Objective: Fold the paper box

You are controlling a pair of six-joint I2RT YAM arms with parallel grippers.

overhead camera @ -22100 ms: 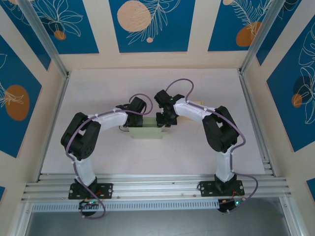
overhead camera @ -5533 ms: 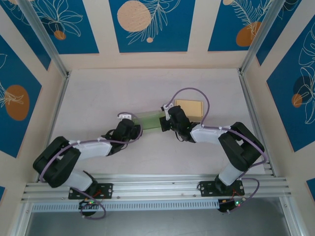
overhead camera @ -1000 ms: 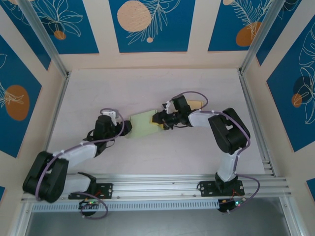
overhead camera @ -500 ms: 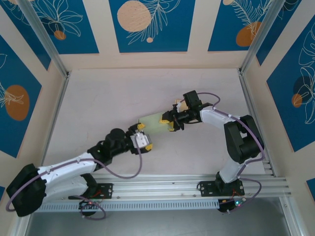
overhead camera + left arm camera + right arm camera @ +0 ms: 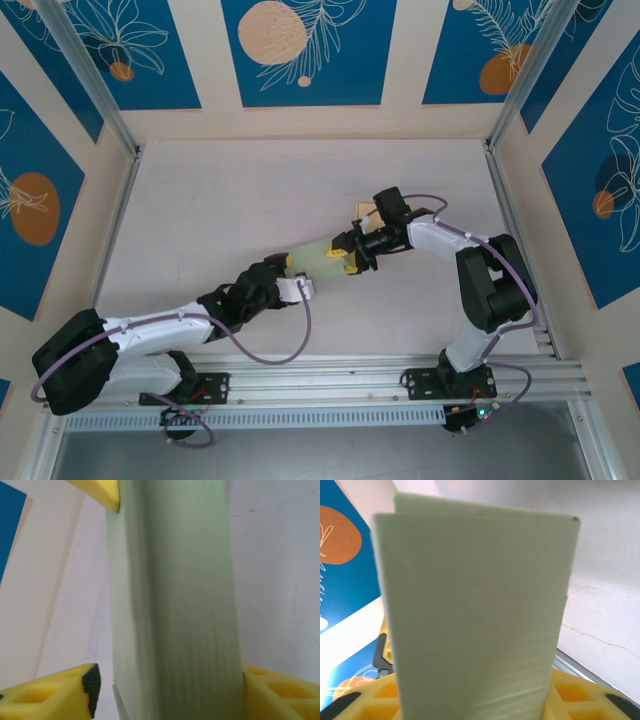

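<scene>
The pale green paper box (image 5: 318, 254) hangs just above the table's middle, folded flat into a long sleeve. My right gripper (image 5: 346, 256) is shut on its right end; in the right wrist view the box (image 5: 475, 605) rises from between the yellow fingers (image 5: 580, 700). My left gripper (image 5: 294, 273) stands at the box's near-left end. In the left wrist view the box (image 5: 175, 605) runs between the jaws and touches the right finger (image 5: 280, 692). A thin gap remains at the left pad (image 5: 91, 687), so this gripper (image 5: 170, 692) is open around the box.
A tan cardboard piece (image 5: 369, 211) lies on the table just behind the right wrist. Aluminium rails (image 5: 320, 380) run along the near edge, and patterned walls enclose the other sides.
The left gripper has swung up and right from beside the box to straddle its near-left end. The right gripper keeps its hold, and the box has tilted slightly.
</scene>
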